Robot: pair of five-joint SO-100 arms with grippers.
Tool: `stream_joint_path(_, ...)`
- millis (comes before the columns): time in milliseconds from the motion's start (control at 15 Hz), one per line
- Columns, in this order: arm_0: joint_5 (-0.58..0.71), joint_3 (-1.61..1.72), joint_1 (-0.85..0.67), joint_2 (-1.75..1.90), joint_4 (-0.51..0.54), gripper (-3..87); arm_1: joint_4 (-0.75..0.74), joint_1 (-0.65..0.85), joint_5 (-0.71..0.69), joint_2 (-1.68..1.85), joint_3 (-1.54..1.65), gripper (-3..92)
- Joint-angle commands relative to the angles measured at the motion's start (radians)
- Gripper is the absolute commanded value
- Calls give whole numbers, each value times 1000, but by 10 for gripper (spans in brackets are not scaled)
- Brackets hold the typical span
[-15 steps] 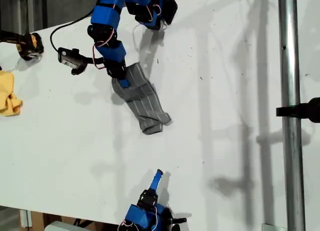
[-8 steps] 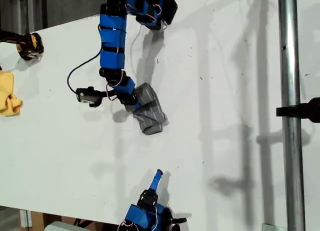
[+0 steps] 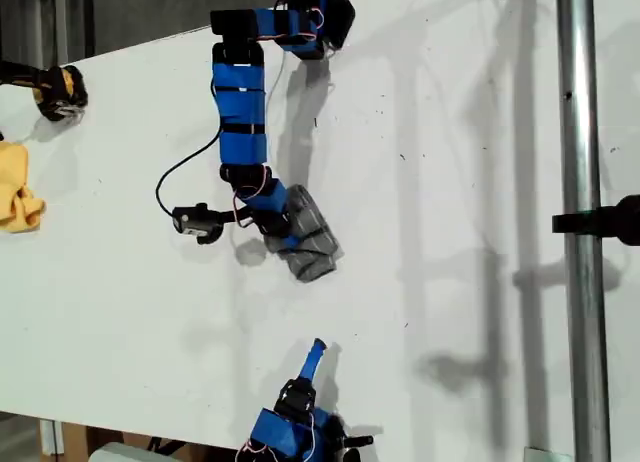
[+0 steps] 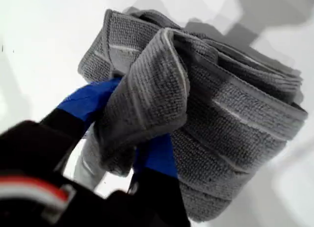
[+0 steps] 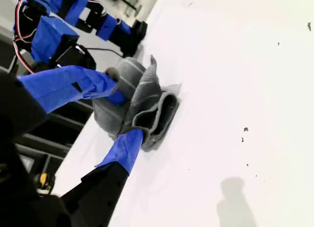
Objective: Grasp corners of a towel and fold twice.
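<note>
My first gripper (image 3: 285,234) is clamped on the towel (image 3: 308,240). In the first wrist view its 2 blue fingers (image 4: 88,100) pinch a ribbed grey fold of the towel (image 4: 206,124) between them, with cloth draped over and around the tips. The towel is bunched into a thick, layered roll on the white table (image 3: 450,212), its thin white stripes showing along the folds. No corner can be told apart in the bundle.

In the exterior view my first gripper's arm (image 3: 240,102) reaches to the towel from beyond it, and a black cable (image 3: 180,177) loops beside that arm.

My second gripper (image 3: 314,353) sits well apart from the towel, near the table edge, resting low over the surface. In the second wrist view its 2 blue fingers (image 5: 122,148) stand wide apart and hold nothing, with the towel (image 5: 142,109) seen in the gap beyond them.

A small yellow cloth (image 3: 18,187) lies far from the towel, at the exterior view's left edge. A metal pole (image 3: 580,222) runs along the table on the towel's other side.
</note>
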Motion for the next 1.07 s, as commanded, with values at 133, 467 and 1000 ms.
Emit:
stream_joint_path(133, -14, -3, 12, 8, -17, 185, -54, -28, -64, 91, -110, 404)
stream_joint_path(467, -11, 9, 14, 8, -37, 186, -44, 28, -109, 442, -87, 332)
stream_joint_path(1000, 14, 114, -9, 8, -144, 154, 258, 144, 60, 1453, 899, -2)
